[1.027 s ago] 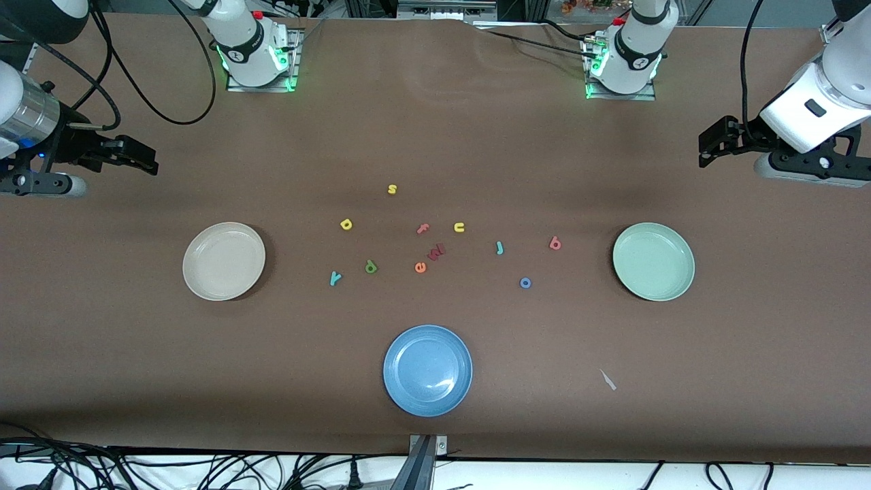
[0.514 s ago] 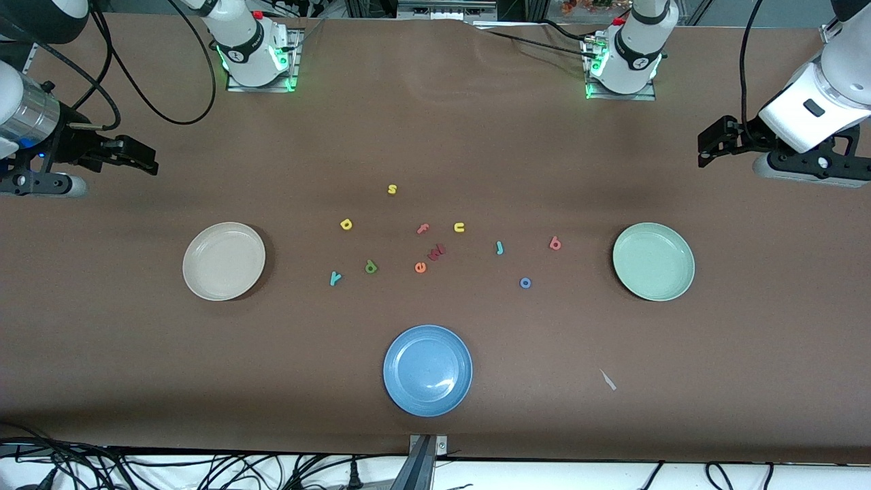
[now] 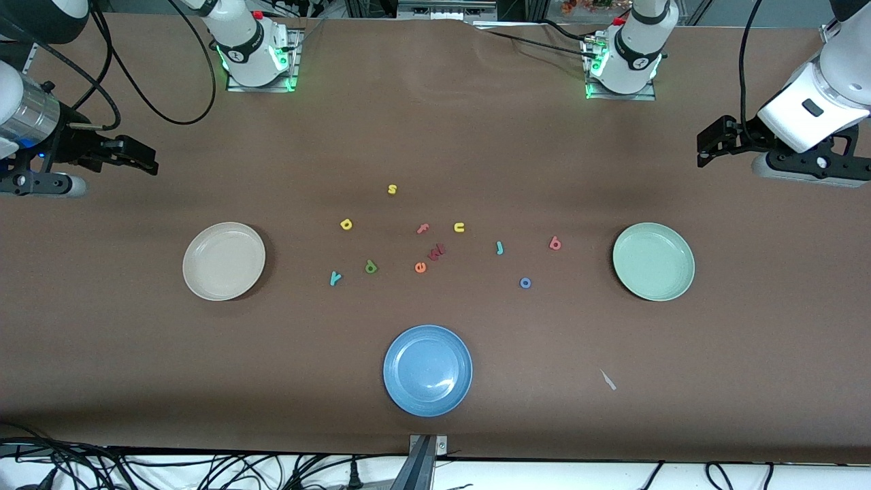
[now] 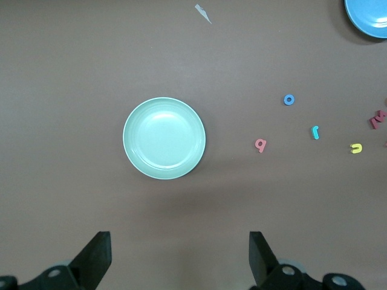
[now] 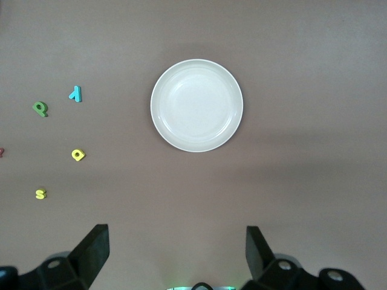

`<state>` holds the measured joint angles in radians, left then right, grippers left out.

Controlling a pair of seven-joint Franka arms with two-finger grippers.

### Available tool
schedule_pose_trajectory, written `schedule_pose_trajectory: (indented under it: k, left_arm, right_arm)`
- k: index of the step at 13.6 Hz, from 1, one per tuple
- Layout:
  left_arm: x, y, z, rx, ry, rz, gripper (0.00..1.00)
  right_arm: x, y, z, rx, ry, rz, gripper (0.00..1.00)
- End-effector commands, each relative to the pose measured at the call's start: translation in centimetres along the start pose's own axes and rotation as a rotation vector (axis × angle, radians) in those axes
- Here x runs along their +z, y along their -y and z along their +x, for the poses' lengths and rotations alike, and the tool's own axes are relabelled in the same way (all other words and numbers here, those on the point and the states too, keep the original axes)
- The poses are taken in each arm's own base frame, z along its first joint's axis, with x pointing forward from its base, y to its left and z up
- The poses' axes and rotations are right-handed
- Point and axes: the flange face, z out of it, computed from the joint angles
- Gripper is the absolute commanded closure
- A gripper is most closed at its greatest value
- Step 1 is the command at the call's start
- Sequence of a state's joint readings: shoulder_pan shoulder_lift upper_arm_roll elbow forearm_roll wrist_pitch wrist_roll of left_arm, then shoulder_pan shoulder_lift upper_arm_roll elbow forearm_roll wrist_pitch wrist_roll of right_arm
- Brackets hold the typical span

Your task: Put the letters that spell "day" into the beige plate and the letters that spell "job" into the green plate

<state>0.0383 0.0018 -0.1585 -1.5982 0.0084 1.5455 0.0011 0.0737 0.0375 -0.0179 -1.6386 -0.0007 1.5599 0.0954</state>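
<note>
Hardly anything has shifted since the earlier frames: the left gripper still hangs over its own end of the table, while the right gripper waits over its own end. Both hang with jaws spread wide and nothing between them. Sorting has not begun, by the look of it — the beige plate and the green plate lie bare, smooth shallow rounds with a raised rim. All the foam letters lie flat on the matte brown table cover between the plates: the yellow d, green a and teal y toward the beige plate, the light-blue j, blue ring o and salmon b toward the green one. Likely next is a descent onto one letter — small, thin and soft, so the fingers must close low against the cover. A blue plate lies nearest the camera.
</note>
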Motion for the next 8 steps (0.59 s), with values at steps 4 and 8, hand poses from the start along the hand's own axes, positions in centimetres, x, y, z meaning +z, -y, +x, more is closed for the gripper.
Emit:
schedule_pose_trajectory:
  k: [4, 8]
  left_arm:
    - [-0.40, -0.66, 0.01, 0.014, -0.006, -0.017, 0.00]
    - [-0.49, -1.09, -0.04, 0.020, -0.007, -0.017, 0.00]
  right_arm:
    - [-0.09, 0.01, -0.18, -0.009, 0.005, 0.015, 0.00]
    - [-0.09, 0.01, -0.18, -0.009, 0.005, 0.015, 0.00]
